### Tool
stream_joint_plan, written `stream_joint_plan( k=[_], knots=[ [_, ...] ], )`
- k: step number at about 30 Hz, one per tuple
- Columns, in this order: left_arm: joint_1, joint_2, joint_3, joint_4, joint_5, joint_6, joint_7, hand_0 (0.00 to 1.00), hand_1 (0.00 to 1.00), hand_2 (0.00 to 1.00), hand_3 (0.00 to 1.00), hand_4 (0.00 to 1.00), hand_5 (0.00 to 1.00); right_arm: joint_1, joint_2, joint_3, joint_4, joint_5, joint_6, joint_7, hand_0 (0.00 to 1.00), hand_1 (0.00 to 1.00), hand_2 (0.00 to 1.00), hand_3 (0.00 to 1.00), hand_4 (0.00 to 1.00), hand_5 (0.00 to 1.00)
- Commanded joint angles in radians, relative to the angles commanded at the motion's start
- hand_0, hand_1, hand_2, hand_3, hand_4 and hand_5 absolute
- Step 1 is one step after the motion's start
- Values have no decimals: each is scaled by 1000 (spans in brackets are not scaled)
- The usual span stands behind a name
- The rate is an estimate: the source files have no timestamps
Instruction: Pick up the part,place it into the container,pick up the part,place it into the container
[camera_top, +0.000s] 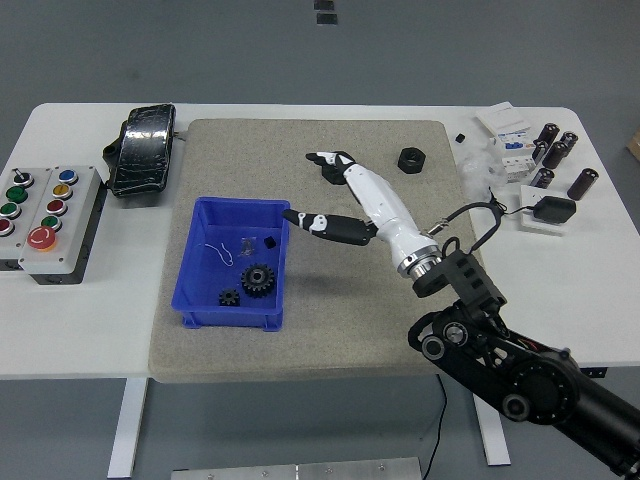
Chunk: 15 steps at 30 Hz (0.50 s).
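My right hand (318, 188) is open and empty, with the fingers spread. It reaches over the grey mat (420, 260) from the lower right. Its fingertips (322, 158) lie over the left black nut (334, 173), which is mostly hidden beneath them. I cannot tell if they touch it. A second black nut (411, 159) sits on the mat to the right. The blue bin (196, 262) at the mat's left holds a large black gear (258, 278), a small gear (229, 296) and a small black piece (269, 241). The left arm is out of view.
A button box (48, 210) and a black pedal (142, 148) stand on the white table at the left. Electrical parts, black cylinders (553, 150) and a black adapter (551, 209) lie at the right.
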Motion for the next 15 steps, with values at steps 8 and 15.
stream_joint_plan(
  k=[8, 15],
  knots=[
    [3, 7, -21, 0, 23, 4, -7, 658, 569, 546, 622, 699, 386, -199, -3, 291, -31, 309, 63, 253, 658, 666, 698, 663, 921, 549],
    [-2, 11, -24, 0, 41, 1, -15, 658, 569, 546, 622, 699, 384, -293, 21, 448, -6, 517, 74, 371, 658, 667, 697, 659, 904, 587]
  ],
)
